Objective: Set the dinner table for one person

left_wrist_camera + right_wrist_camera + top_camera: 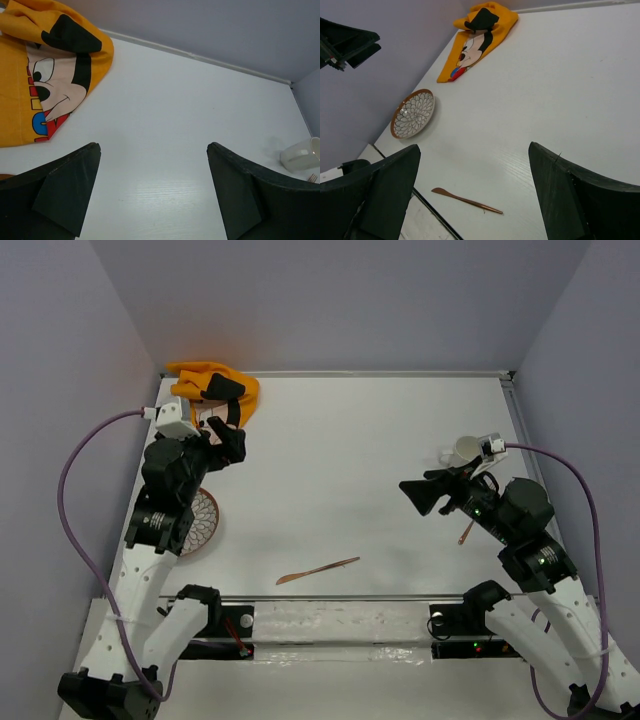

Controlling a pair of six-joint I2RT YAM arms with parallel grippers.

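While both fingers gape, plate (pixel 201 521), knife (pixel 318 570) — dinner table (pixel 360 460).

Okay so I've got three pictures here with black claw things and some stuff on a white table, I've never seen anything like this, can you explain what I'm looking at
These are two robot arms bolted at a white table. One picture looks down from above; the other two come from cameras on each wrist, so the dark wedges at the bottom are that arm's own jaws. The left gripper and right gripper both stand open, holding nothing. On the table lie an orange Mickey Mouse cloth in the far left corner, a patterned plate by the left arm, a brown knife near the front, and a white cup standing upright at the right.
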